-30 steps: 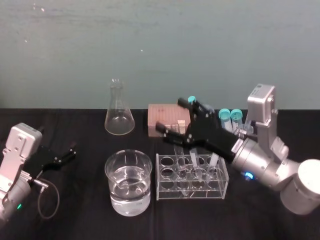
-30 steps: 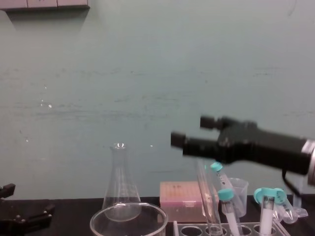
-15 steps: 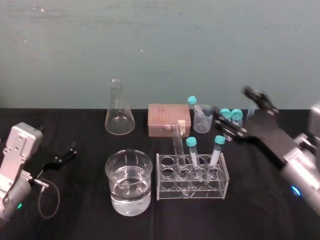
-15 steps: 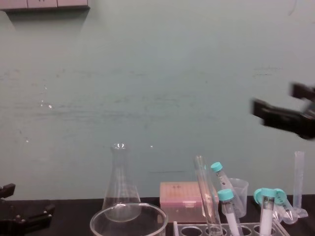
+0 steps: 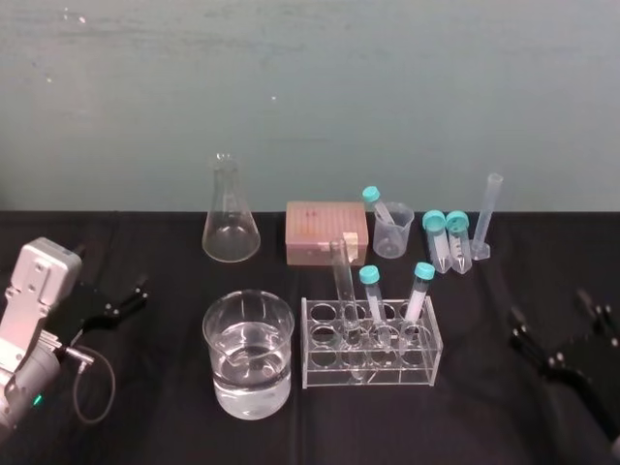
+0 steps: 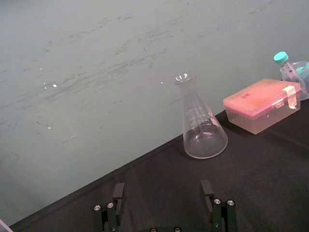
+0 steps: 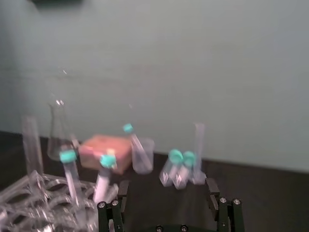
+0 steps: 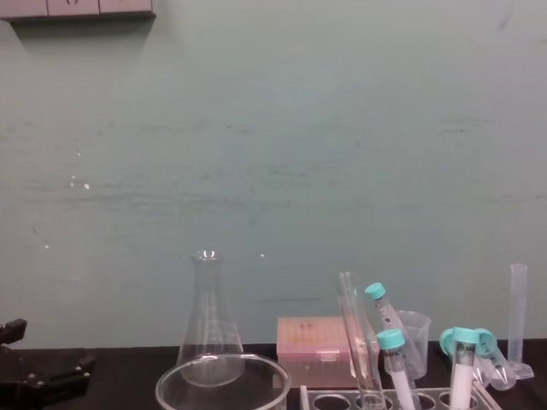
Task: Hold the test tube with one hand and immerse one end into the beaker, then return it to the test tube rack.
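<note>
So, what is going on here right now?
Nothing is being held at this moment. The long test tube stands, a little tilted, in the rack, next to two teal-capped tubes. The beaker, with water in it, sits just left of the rack. The right gripper is open, low at the right side of the table, away from the rack. The left gripper is open too and idle at the far left.

We found the beaker just left of the test tube rack, and the test tube stood in that rack, left of two capped tubes. Behind them sat the flask, then the box, the cup and the cylinder further right
</note>
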